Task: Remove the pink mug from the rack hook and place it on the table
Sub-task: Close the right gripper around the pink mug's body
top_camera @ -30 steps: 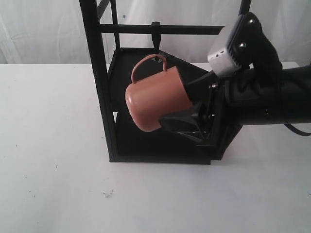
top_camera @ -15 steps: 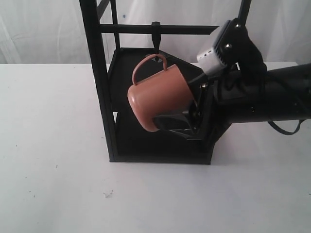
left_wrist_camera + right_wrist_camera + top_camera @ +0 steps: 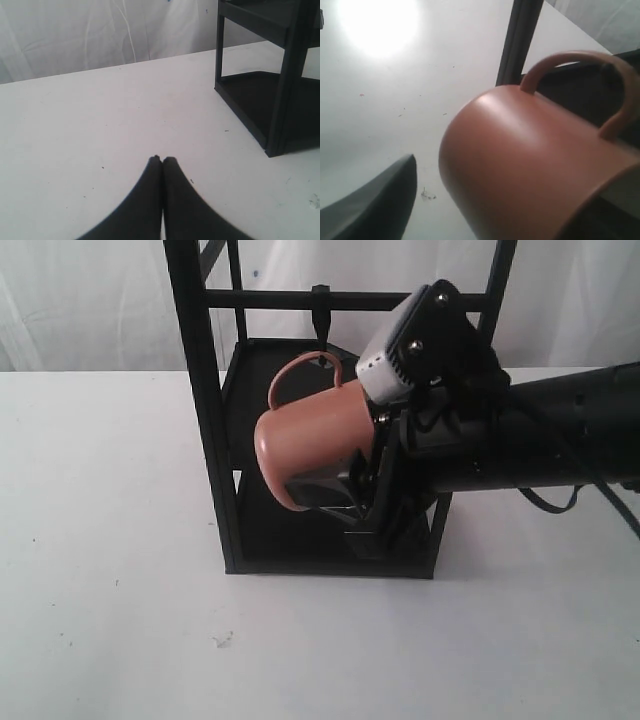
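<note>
reaching around smooth cylindrical pink mug (image 3: 305, 445), right end effector (image 3: 365, 495)

No text, label, brand, number or sign can be read in any of the views. The pink mug (image 3: 305, 445), the black rack (image 3: 205, 390) and the white worktop (image 3: 110, 540) bear no lettering that shows.

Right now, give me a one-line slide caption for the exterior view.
Right gripper moves in around the tilted pink mug inside the black rack, its handle still looped on the rack hook.
</note>
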{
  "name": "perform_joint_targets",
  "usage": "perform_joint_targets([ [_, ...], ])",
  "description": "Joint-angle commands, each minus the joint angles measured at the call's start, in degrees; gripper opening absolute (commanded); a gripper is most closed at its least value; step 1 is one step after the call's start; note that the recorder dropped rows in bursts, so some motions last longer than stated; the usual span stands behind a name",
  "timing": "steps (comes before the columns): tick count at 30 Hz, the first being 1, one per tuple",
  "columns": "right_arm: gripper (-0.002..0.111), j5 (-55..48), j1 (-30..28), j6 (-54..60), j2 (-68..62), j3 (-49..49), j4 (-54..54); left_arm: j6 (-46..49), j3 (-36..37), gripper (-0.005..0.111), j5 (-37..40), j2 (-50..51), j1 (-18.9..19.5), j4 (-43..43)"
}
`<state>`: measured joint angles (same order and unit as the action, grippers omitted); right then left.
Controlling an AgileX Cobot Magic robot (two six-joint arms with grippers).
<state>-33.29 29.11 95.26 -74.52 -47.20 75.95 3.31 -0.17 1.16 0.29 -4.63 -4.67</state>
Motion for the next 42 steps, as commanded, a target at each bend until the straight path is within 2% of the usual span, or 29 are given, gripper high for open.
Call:
perform_joint_targets([
  [1,0.065,0.2,0.6,0.5,-0.4,-1.5,0.5,-0.4,0.2,0.000,0.2,-0.3,0.1,0.1],
  [42,0.062,-0.2,0.6,-2.6,-4.8,-1.4,0.7,-0.4,0.2,0.000,0.2,-0.3,0.1,0.1],
])
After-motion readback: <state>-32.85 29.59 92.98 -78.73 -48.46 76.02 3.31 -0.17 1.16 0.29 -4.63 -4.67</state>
